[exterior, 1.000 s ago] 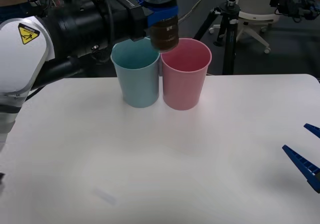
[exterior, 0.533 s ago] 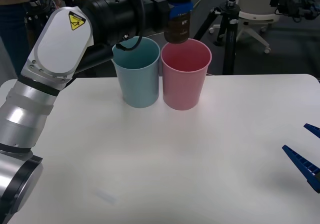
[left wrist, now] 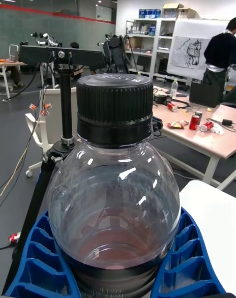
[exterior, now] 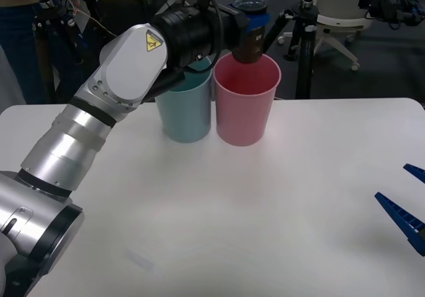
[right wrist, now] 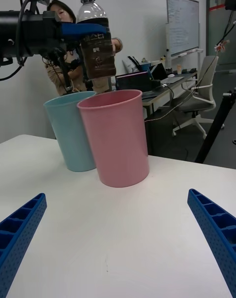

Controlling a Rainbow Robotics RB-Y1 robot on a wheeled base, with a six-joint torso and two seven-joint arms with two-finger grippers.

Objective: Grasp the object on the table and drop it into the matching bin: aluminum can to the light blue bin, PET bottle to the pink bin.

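PET bottle (exterior: 252,24) is hanging upright above the pink bin's (exterior: 246,104) rim, clenched in the left pincer (exterior: 251,26). Light blue bin (exterior: 186,111) is touching the pink one. Right pincer (exterior: 405,210) is resting released over the desk's (exterior: 219,224) right edge.

One PET bottle (exterior: 251,24), one pink bin (exterior: 246,101), one light blue bin (exterior: 186,114)
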